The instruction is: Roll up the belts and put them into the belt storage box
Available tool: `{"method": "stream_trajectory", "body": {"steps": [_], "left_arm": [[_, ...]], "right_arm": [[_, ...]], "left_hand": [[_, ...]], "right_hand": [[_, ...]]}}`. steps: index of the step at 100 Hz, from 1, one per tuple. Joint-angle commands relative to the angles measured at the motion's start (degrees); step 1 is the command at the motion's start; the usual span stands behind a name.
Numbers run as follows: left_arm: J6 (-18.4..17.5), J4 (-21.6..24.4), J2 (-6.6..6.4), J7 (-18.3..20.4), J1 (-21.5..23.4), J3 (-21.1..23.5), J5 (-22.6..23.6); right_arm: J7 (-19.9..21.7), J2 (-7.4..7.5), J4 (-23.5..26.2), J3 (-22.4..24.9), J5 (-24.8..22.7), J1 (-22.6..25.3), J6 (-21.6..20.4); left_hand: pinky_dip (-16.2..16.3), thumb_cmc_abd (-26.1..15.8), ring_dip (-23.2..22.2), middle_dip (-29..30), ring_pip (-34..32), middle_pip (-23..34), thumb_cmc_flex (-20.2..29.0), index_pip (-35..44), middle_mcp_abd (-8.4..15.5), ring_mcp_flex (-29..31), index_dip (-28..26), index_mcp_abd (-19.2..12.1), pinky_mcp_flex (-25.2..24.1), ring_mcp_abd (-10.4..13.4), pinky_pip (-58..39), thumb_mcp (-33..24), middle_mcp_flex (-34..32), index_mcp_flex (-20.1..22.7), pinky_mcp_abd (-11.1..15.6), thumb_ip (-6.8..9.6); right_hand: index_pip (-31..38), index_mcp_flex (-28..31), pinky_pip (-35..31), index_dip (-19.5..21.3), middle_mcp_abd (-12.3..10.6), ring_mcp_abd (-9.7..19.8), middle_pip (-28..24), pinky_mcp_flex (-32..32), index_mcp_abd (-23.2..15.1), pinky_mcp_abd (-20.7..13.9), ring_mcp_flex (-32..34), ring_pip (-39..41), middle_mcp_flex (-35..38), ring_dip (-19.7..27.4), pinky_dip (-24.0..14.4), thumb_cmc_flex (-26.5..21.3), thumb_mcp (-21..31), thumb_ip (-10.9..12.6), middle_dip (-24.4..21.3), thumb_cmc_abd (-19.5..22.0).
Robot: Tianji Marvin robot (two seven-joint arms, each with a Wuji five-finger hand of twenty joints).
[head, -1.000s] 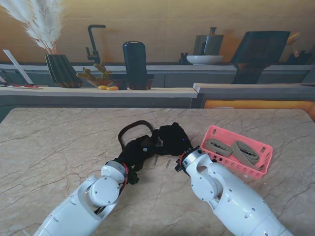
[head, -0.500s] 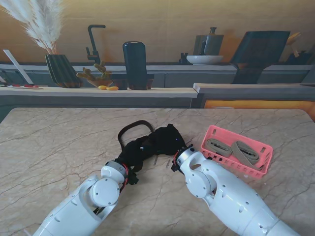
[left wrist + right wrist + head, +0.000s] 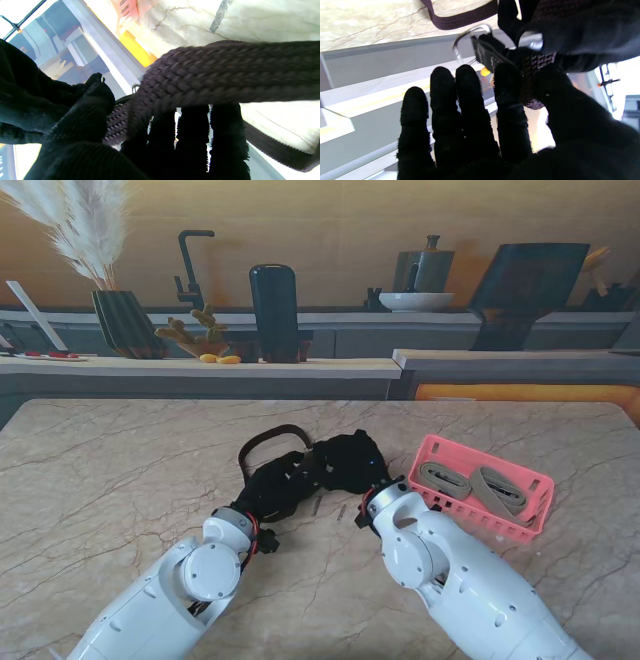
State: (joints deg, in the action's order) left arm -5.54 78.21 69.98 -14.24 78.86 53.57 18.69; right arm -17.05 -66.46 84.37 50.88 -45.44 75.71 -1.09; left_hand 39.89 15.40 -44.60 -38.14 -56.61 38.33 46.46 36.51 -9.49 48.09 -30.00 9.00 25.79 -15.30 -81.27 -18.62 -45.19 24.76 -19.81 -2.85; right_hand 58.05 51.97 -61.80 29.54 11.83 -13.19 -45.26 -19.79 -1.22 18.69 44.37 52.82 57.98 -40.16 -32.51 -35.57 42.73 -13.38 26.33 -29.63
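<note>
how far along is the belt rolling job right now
Done: two rolled tan belts lie in the pink plastic storage basket. In hand: the left hand and right hand both grip the dark brown woven belt, its loop on the table. Left: finishing that roll and placing it in the basket.

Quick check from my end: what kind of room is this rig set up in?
Likely a kitchen, possibly a printed backdrop: a black faucet, a bowl and a kettle sit on a counter beyond the marble table.
</note>
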Motion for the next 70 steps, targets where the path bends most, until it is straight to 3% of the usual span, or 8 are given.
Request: {"method": "stream_trajectory", "body": {"steps": [1,20,49,70], "left_arm": [[0.1,0.1,-0.02,0.0,0.0,0.2,-0.1],[1.0,0.4,-0.05,-0.3,0.2,0.3,0.4],[0.5,1.0,-0.2,-0.2,0.8,1.2,0.4],[-1.7,1.5,-0.14,1.0,1.5,2.5,-3.3]], "right_arm": [[-1.0,0.15,1.1,0.7,0.7,1.1,0.3],[-2.8,0.54,2.8,3.6,-1.5,3.2,-1.1],[-4.6,0.95,3.0,5.4,-4.2,3.8,-2.1],[-5.3,0.96,3.2,7.0,-4.7,3.6,-2.2]], "left_hand": [[-0.6,2.6,0.0,2.0,2.6,-3.3,-2.0,-3.8,-0.6,-2.9,1.1,-0.5,-2.8,-1.0,1.9,-0.4,3.5,-2.2,0.0,0.5],[-1.1,2.4,0.0,4.7,6.7,-7.5,-2.0,-5.9,-1.6,-7.4,1.7,-0.6,-7.0,-1.9,5.7,0.4,7.7,-2.8,-0.6,0.52],[-1.0,1.6,-0.3,5.5,8.1,-8.3,-1.6,-1.9,-1.5,-8.3,-2.1,-1.3,-7.8,-1.6,6.9,1.7,8.1,-2.4,-0.4,0.67],[-2.3,0.9,0.8,6.6,10.7,-9.7,-1.0,-1.3,-0.7,-8.2,-3.0,-4.2,-7.7,-0.1,9.1,1.8,6.5,1.8,1.1,0.64]], "right_hand": [[0.7,-0.9,-0.4,0.9,-1.3,2.7,0.8,-0.2,-9.2,-1.6,1.1,-0.8,-0.7,0.7,0.0,-6.2,3.4,0.7,-0.4,2.8],[0.4,-1.1,-0.3,1.4,-2.7,3.7,1.2,-0.1,-10.4,-2.5,1.4,-1.3,-0.3,1.2,0.2,-5.0,3.9,1.7,-0.7,2.6],[0.5,-1.5,0.0,1.8,-3.9,4.7,1.5,0.1,-11.5,-2.7,2.0,-2.0,-0.6,1.8,0.5,-4.3,4.2,2.2,-0.9,2.8],[0.7,-2.3,0.3,2.1,-5.2,5.7,1.6,-0.5,-12.9,-3.1,2.7,-2.3,-0.7,2.2,0.9,-3.3,4.2,2.8,-1.0,3.1]]}}
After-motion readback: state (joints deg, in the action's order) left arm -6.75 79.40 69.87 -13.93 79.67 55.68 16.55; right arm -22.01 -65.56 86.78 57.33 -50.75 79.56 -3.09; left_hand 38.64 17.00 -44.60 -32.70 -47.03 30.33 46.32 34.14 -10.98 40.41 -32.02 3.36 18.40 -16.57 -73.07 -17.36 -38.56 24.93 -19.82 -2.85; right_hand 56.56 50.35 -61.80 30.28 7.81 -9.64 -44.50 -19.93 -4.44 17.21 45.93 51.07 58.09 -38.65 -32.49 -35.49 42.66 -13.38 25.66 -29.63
